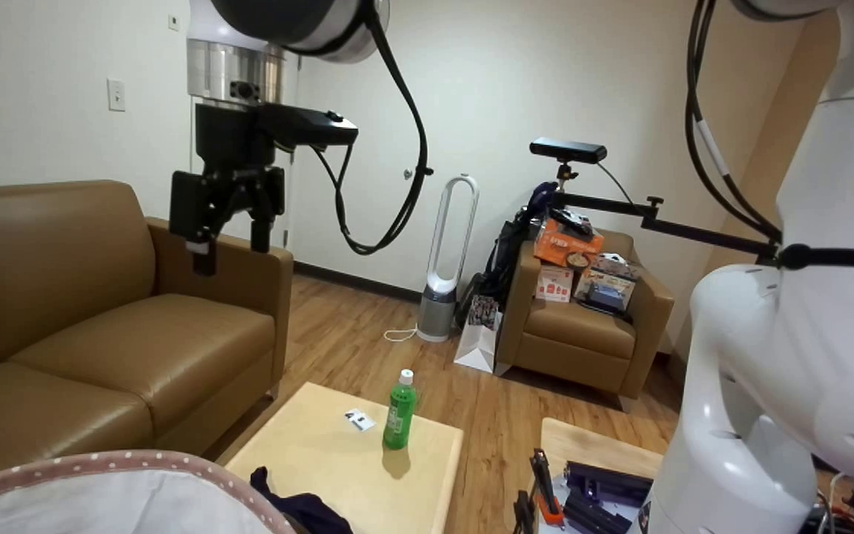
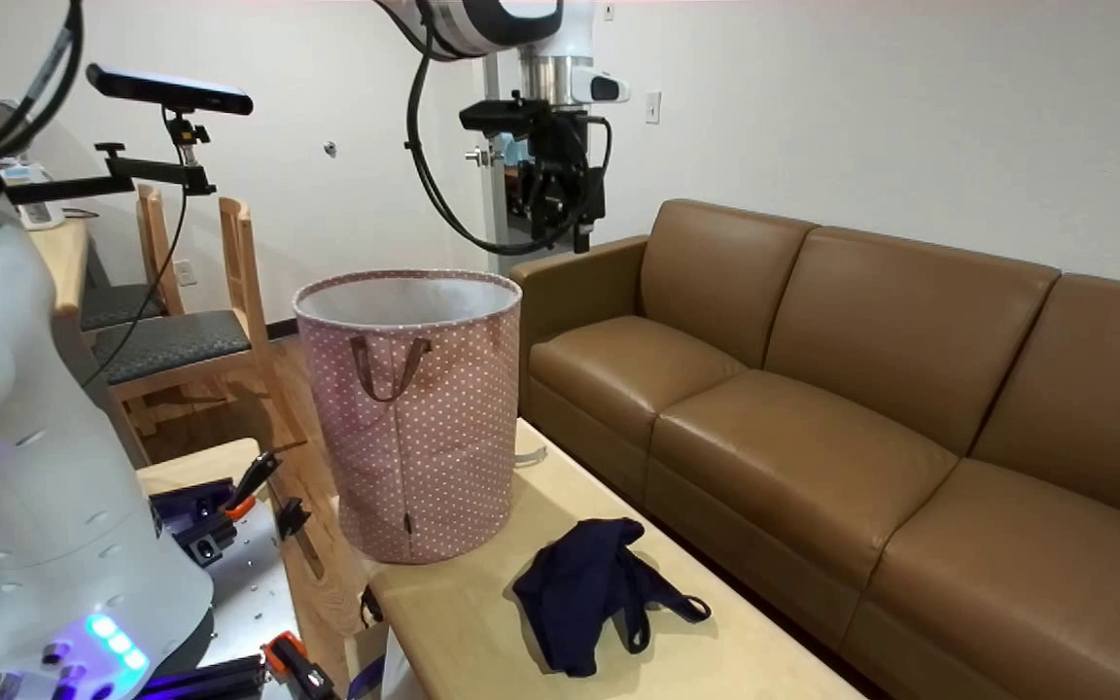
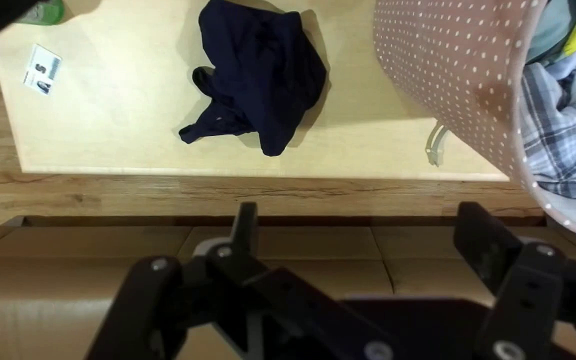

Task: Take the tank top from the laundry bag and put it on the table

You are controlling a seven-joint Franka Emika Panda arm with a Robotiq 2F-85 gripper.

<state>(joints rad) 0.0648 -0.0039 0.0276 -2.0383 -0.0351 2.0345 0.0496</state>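
Note:
The dark navy tank top lies crumpled on the table in both exterior views (image 1: 307, 513) (image 2: 579, 593) and in the wrist view (image 3: 263, 75). The light wood table (image 2: 472, 632) also shows in the wrist view (image 3: 118, 130). The laundry bag (image 2: 424, 428), pink with white dots, stands upright at one end of the table. In the wrist view the bag (image 3: 443, 60) holds a plaid cloth and a teal and yellow cloth. My gripper (image 1: 233, 251) hangs high above and apart from the tank top. In the wrist view its fingers (image 3: 358, 210) are wide apart with nothing between them.
A green bottle (image 1: 399, 411) and a small card (image 1: 359, 420) are on the table. A brown sofa (image 2: 813, 418) runs along the table's long side. A tray of tools (image 1: 590, 497) sits by the robot base. A camera arm (image 1: 709, 230) reaches out from the robot.

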